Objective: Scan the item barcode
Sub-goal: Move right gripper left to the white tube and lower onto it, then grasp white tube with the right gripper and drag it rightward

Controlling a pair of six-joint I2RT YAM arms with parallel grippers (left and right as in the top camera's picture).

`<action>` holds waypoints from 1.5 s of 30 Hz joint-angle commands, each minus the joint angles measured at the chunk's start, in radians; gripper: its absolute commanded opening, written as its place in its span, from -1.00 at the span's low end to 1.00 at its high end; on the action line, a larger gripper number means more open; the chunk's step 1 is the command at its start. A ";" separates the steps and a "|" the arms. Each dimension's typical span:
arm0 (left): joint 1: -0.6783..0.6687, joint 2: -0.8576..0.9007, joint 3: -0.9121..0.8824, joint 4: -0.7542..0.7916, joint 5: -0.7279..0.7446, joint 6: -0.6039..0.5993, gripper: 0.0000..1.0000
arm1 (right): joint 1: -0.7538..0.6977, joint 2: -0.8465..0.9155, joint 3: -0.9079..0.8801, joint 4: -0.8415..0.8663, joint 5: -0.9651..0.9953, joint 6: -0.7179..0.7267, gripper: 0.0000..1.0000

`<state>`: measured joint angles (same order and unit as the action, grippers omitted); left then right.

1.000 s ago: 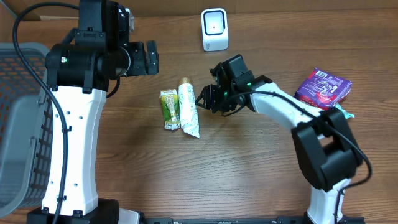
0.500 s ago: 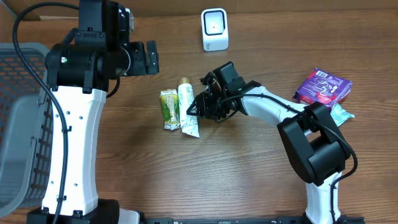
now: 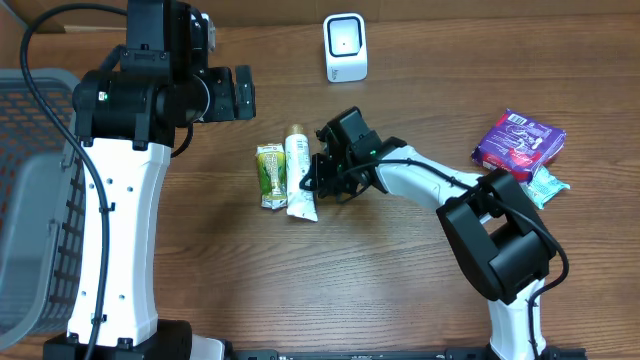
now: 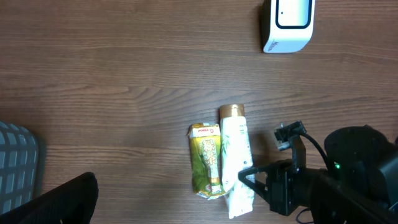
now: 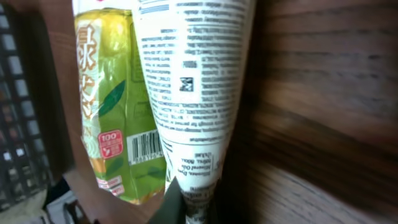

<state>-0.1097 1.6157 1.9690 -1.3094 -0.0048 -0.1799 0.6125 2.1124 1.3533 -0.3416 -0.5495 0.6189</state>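
The white tube (image 3: 300,172) lies flat on the wooden table (image 3: 400,300) near its middle, gold cap toward the far side and crimped tail toward the near side, touching a green tea packet (image 3: 271,175) on its left. The right gripper (image 3: 316,186) has its fingers pressed together on that flat tail. It looks like a thin, low pinch chosen so the tube can be peeled off the table. Fine print faces up, but I cannot make out a barcode on the tube. The barcode scanner (image 3: 345,47) stands upright at the far edge, well apart. The left gripper (image 3: 243,92) hangs spread and empty, far left of the tube.
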 commanded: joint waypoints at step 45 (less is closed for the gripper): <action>-0.002 0.002 0.009 0.004 -0.005 0.008 0.99 | -0.086 -0.285 0.163 -0.392 0.342 -0.384 -0.05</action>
<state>-0.1097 1.6157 1.9690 -1.3094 -0.0048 -0.1799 0.6270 1.9099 1.4635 -0.7406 -0.0101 0.2371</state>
